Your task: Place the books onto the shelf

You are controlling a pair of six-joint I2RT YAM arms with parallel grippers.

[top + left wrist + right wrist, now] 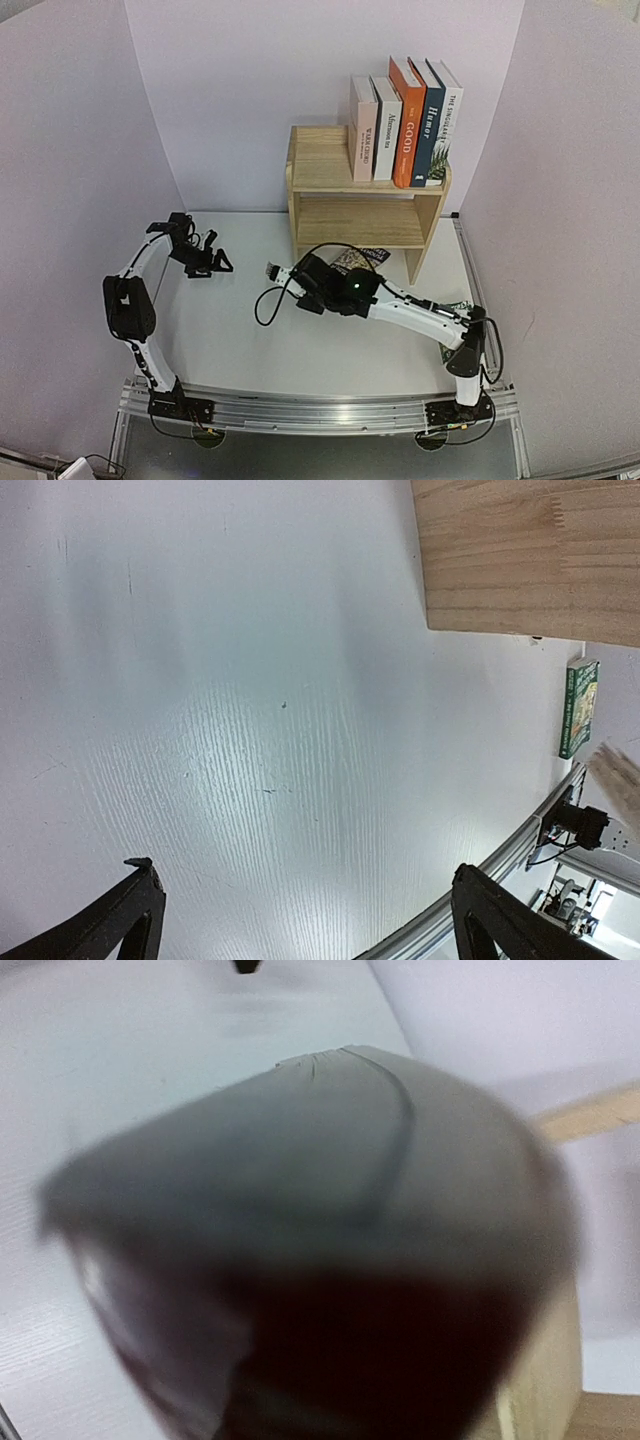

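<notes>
The wooden shelf (365, 190) stands at the back right, its side panel also in the left wrist view (520, 560). Several books (405, 120) stand upright on its top tier: white, orange and dark teal. My left gripper (213, 262) (305, 880) hangs open over bare table, holding nothing. My right gripper (283, 272) reaches left across the middle. A dark book (320, 1220) fills the right wrist view, blurred and close, hiding the fingers. It appears held. A dark patterned book (362, 258) shows behind the right wrist. A green book (579, 708) (455, 307) lies by the right arm.
White walls close in the table on the left, back and right. A metal rail (320, 410) carrying both arm bases runs along the near edge. A black cable (265, 305) loops under the right forearm. The shelf's lower tier (355, 222) holds nothing.
</notes>
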